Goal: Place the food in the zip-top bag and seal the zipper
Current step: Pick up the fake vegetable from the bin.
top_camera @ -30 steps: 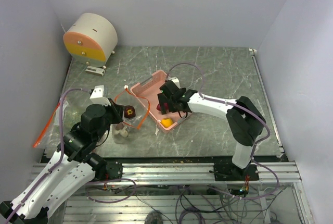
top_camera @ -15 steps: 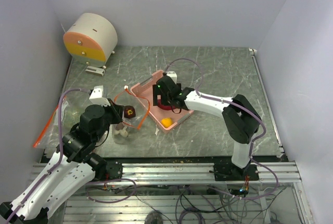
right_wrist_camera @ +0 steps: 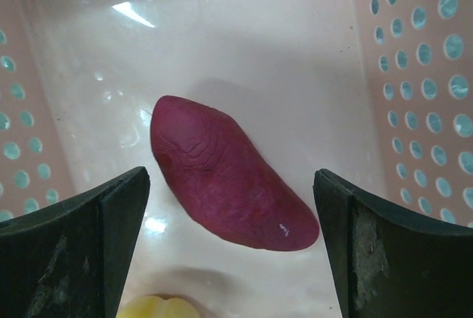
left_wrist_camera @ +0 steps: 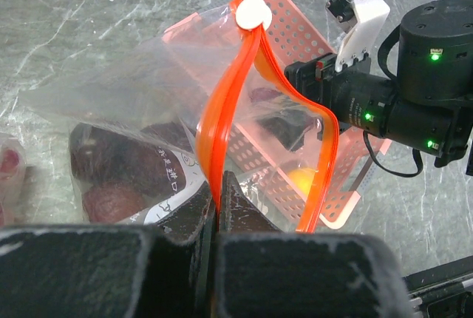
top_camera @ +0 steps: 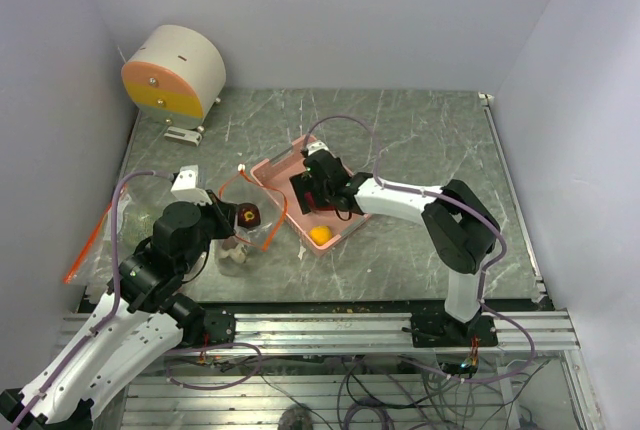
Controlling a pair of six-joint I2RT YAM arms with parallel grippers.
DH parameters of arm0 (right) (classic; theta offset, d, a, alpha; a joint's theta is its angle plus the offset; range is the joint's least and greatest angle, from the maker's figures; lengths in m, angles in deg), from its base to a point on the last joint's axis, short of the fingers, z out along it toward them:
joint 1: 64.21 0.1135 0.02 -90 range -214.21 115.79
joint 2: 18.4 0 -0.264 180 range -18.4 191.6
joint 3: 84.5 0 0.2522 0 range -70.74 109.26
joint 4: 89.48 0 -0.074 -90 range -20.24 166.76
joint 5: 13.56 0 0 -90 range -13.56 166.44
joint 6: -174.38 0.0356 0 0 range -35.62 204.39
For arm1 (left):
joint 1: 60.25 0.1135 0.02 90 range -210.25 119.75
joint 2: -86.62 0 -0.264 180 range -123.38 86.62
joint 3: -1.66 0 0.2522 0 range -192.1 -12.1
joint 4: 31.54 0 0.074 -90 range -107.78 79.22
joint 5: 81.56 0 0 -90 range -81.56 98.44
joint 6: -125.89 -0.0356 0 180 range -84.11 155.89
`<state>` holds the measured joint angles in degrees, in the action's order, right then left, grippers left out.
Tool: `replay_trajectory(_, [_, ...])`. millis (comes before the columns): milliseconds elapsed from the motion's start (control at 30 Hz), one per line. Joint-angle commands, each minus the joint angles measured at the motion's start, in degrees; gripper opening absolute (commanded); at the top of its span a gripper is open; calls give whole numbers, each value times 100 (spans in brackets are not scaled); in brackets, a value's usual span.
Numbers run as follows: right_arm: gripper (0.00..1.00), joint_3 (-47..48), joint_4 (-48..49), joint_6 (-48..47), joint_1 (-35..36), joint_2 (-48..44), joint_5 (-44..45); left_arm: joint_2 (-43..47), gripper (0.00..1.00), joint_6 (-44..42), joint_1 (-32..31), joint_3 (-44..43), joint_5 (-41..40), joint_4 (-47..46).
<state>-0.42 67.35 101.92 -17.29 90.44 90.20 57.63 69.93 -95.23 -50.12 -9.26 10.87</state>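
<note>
The right pincer, already down in the pink basket, hangs wide open and empty astride the magenta piece, seemingly poised to grasp, while the left pincer, clamped on the zipper, holds the zip-top bag agape beside the basket.

Overhead from behind; close views ahead of left gripper and right gripper, apparently sharing the pink basket.

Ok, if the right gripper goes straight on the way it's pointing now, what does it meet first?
The magenta piece: it lies on the floor of the pink basket, centred between the open fingers of the right gripper. Depth is unclear, but nothing shows in between.
</note>
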Motion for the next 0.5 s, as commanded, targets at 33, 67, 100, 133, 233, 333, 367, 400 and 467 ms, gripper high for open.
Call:
replay_trajectory(33, [89,54,8,-448,-54,203,122,1,7,6,0,-108,137,-82])
replay_trajectory(67, [84,16,65,-441,-59,170,40,15,7,6,0,-109,123,-72])
replay_trajectory(100, [76,-34,120,-424,-60,115,-15,33,7,14,0,-105,111,-58])
replay_trajectory(133, [69,-80,188,-420,-60,63,-66,45,7,15,0,-101,109,-53])
replay_trajectory(233, [66,-178,311,-467,-57,-46,-187,55,7,21,0,-109,104,-41])
replay_trajectory(333, [60,-125,224,-507,-65,47,-223,65,7,40,0,-103,125,-38])
replay_trajectory(367, [52,-93,187,-507,-62,72,-257,73,7,49,0,-101,126,-27])
replay_trajectory(400, [45,-91,176,-487,-62,65,-277,94,7,56,0,-100,121,-5])
replay_trajectory(467, [29,-136,194,-436,-64,-79,-280,125,7,50,0,-115,97,30])
